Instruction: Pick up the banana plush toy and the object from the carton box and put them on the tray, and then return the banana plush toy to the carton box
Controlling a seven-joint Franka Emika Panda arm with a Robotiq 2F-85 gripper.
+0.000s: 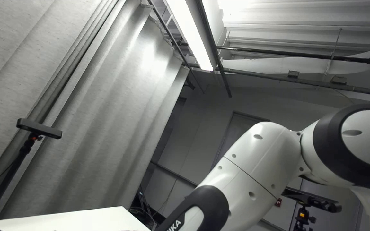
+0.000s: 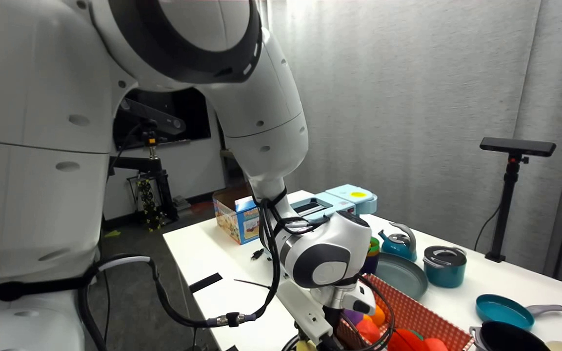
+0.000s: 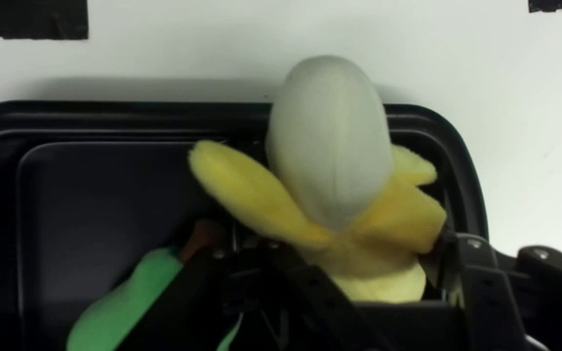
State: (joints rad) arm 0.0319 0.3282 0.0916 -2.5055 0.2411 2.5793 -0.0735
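Observation:
In the wrist view the banana plush toy [image 3: 332,141], with white flesh and yellow peel, lies over the upper right corner of the black tray [image 3: 90,195]. Its white tip overlaps the tray rim. My gripper [image 3: 359,243] is open, its fingers wide apart on both sides of the peel's base; the peel touches the right finger and a dark gap shows beside the body. A green object [image 3: 120,307] with a brown end lies on the tray, partly hidden by the left finger. In an exterior view a red-checkered box [image 2: 420,312] holding several plush toys stands beside my gripper, which is mostly cut off.
A printed carton [image 2: 242,222] and a light-blue toy machine [image 2: 334,200] stand at the table's far end. A kettle [image 2: 398,243], a grey plate [image 2: 400,275], a teal pot [image 2: 444,268], a pan [image 2: 503,312] and a black pot [image 2: 508,336] surround the checkered box.

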